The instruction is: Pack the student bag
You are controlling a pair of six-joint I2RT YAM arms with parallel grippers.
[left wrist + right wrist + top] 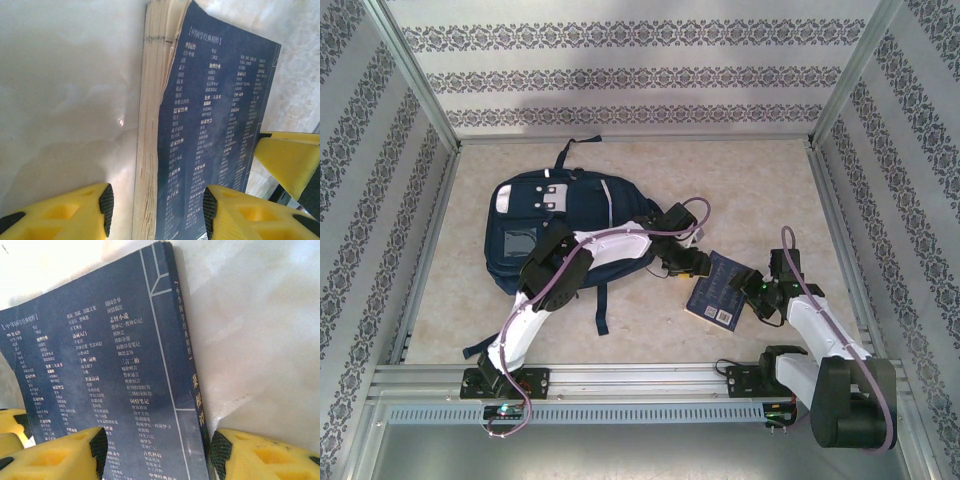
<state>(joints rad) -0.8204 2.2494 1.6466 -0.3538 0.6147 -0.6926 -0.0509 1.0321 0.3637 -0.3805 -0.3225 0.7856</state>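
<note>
- We judge the student bag (582, 200) soft and floppy; best taken by the opening's edge.
- Left fingers (65, 212) and right fingers (55, 460) gape over the book (720, 290), holding nothing.

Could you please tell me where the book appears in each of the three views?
Top external: book right of centre, right of the bag.
Left wrist: book centre to right, page edges facing left.
Right wrist: book left and centre, spine at right.
Shared landmark: the pale table.
</note>
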